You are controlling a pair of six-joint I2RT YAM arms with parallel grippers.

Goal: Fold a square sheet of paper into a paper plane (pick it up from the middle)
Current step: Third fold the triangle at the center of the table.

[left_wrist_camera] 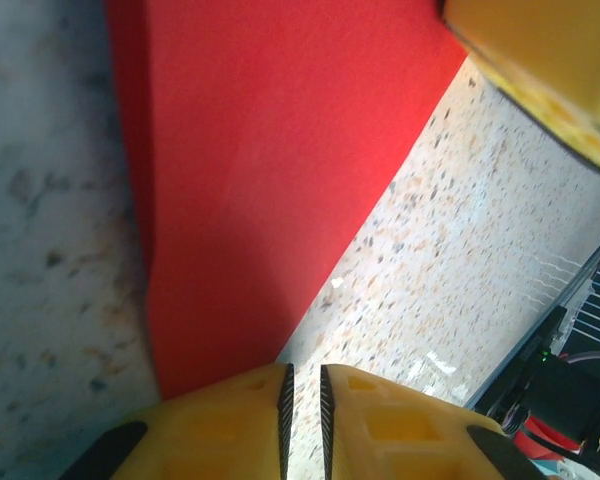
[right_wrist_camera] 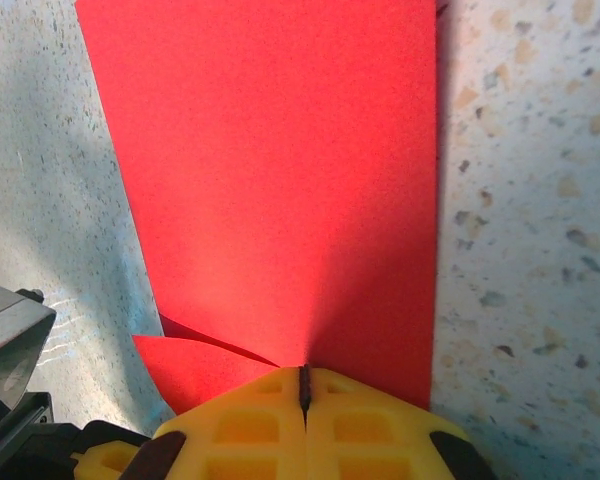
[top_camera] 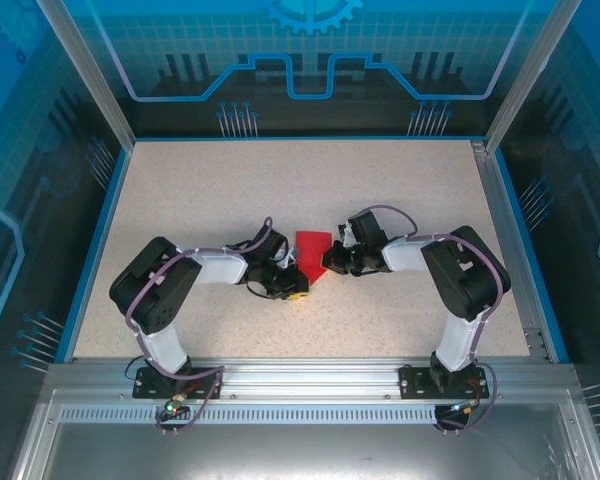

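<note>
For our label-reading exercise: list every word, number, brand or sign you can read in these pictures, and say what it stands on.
None can be read.
The paper is plain red.
The back panel carries only a gear shape and line graphics, no letters.
The table is speckled and unprinted.

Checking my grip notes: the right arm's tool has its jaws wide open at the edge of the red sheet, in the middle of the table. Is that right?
Not quite. The right tool is not wide open: its jaws are shut tight, pinching the edge of the red sheet, as the right wrist view shows. The sheet does lie in the middle of the table.
</note>
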